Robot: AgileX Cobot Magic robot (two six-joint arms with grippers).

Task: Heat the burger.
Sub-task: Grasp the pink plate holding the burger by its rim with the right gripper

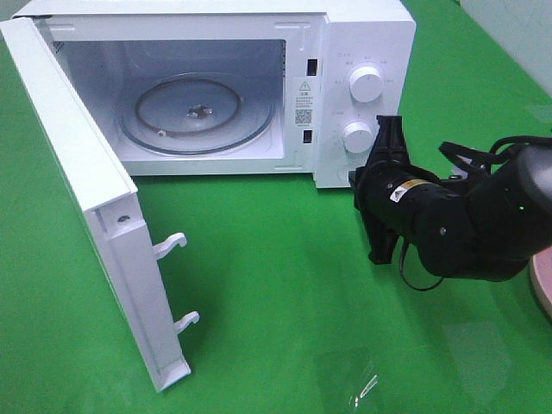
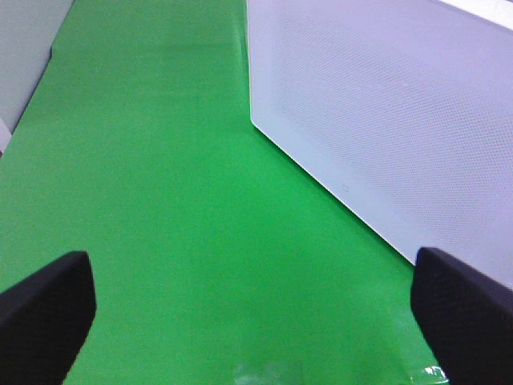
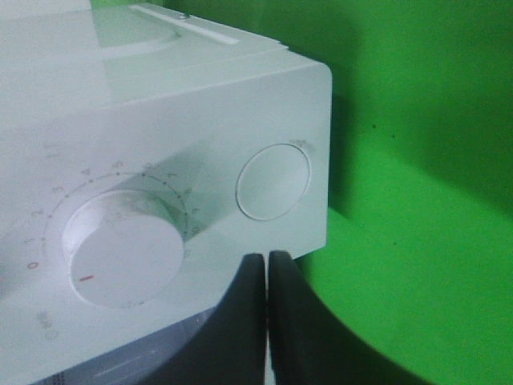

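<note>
White microwave point(image 1: 366, 39), door point(image 1: 86, 198) open, turntable point(image 1: 197, 112) bare; burger not in view. Right gripper point(image 3: 267, 265) closed, near lower dial point(image 1: 356, 136); left gripper point(image 2: 255, 309) wide open, empty. Judged step: loading pending. Next: fetch burger.

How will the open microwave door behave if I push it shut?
The door looks a stiff flat panel on a side hinge, so it should swing, not flex. Its two latch hooks jut out and look thin; a knock might snap them. On smooth green cloth, the microwave may slide under a hard shove.
</note>
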